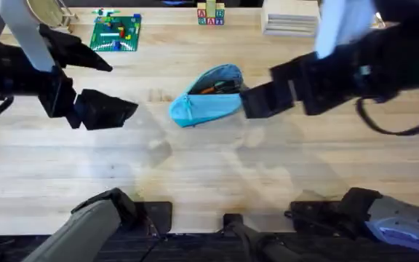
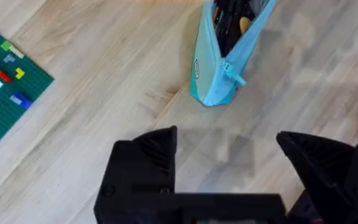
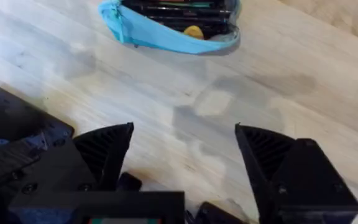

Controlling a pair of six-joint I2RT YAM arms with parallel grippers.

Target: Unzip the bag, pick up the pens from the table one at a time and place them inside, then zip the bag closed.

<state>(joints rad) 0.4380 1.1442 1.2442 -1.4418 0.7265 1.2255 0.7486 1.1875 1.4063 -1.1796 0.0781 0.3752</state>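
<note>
- Lying open mid-tabletop point(image 1: 195, 182), toward the far edge, pencil pouch point(image 1: 206, 98) has its zip undone so pens point(image 3: 179, 11) w/ other bits sit inside; none seen loose.
- Left end effector point(image 1: 111, 109): fingers wide, empty, near pouch's tapered end, prob. to brace it.
- Right end effector point(image 1: 257, 102): wide, empty, just beside pouch's other end; zipping likely next.
</note>
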